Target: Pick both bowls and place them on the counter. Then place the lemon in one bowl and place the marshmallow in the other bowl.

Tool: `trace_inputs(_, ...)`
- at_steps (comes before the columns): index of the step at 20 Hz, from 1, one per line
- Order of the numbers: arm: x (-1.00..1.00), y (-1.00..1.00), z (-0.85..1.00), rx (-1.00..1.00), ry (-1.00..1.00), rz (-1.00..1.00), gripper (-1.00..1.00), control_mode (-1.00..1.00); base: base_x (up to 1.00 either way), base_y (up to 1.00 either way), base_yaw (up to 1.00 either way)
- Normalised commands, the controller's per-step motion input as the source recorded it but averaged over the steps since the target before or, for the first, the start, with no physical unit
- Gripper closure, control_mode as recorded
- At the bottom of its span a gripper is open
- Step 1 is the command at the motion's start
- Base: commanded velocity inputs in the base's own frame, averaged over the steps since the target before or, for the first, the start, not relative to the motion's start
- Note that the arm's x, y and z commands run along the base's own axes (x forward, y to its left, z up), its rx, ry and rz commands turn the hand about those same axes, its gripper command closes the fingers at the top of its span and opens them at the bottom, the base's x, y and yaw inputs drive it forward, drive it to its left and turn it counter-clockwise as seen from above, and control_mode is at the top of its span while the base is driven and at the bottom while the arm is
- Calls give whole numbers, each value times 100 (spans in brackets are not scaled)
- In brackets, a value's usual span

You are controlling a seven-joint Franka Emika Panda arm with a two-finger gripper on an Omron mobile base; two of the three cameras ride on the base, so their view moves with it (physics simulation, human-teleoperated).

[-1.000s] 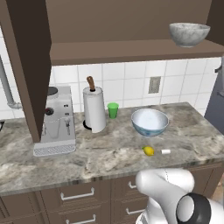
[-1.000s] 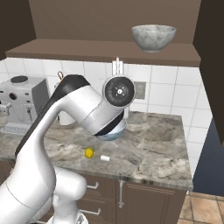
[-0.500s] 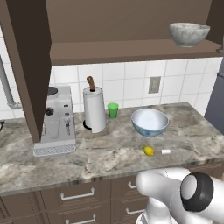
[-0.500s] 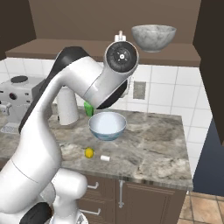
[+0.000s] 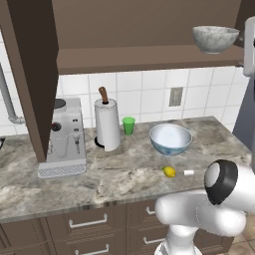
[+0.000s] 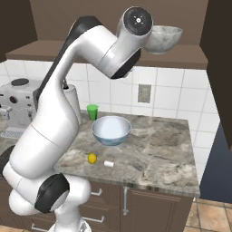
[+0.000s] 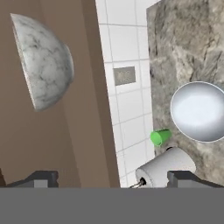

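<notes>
Your arm has swung up from the blue bowl to the marbled bowl on the shelf; jaws spread wide, holding nothing.

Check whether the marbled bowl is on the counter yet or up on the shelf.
On the shelf: the marbled bowl sits upright on the brown shelf, well above the counter.

No readable text anywhere.
The coffee machine at 9 o'clock on the counter, the wall outlet at 12 o'clock above the patterned bowl and the drawer fronts carry no legible lettering.
</notes>
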Motion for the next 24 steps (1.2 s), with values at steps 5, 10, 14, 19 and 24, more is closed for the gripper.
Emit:
trace_inputs(5,50,-26,11,9,0,0,-100,-100,0,0,0)
trace_inputs(10,45,-29,0,0,0,0,-100,-100,0,0,0)
trace_inputs(14,40,-12,8,0,-4,0,-100,-100,0,0,0)
trace_inputs(19,41,-21,8,3,0,2,-100,-100,0,0,0)
trace_inputs(24,13,-7,-12,0,4,3,-100,-100,0,0,0)
